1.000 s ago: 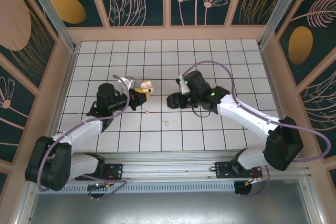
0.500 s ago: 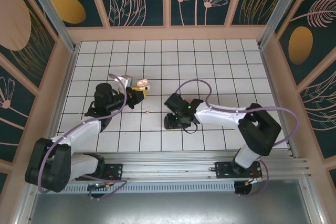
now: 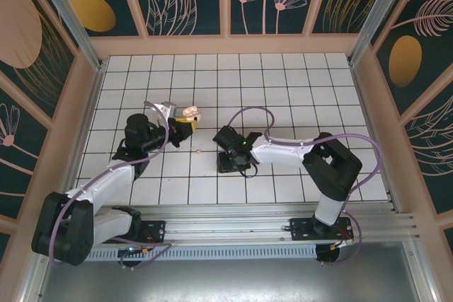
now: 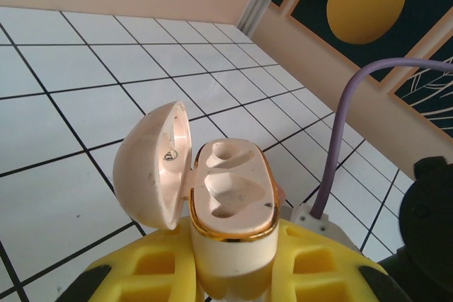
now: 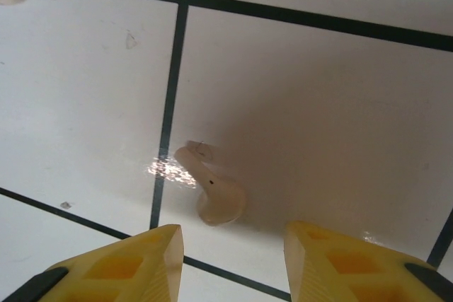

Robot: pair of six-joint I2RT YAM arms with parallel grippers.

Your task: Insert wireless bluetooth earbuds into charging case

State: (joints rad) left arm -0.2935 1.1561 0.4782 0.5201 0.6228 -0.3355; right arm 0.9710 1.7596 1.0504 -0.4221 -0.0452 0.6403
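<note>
We count one charging case (image 4: 230,206), held up in the left gripper (image 4: 230,274); its yellow fingers (image 4: 145,270) are clamped tight against the sides of the case body, which stands upright between them; the lid (image 4: 148,167) is swung open to the left; inside the gold-rimmed top we count two sockets, both unfilled. In the top view the case (image 3: 191,112) sits left of the table's middle, well apart from every wall.

We count two earbuds. One cream earbud (image 5: 212,192) lies on its side on a white tile just beside a black grid line; the right gripper (image 5: 233,259) hovers low over it, jaws parted with a clear gap and holding nothing, the bud just beyond the fingertips and touching neither. The second earbud (image 3: 199,151) lies on the table (image 3: 283,90) between the two grippers, nearer to us than the case and left of the right gripper (image 3: 225,164).

For writing, we see only a small dark mark inside the lid, too small to read.

Both buds lie in the near middle of the table; open tiles stretch on the far and right sides up to the peach wall (image 3: 226,46).
</note>
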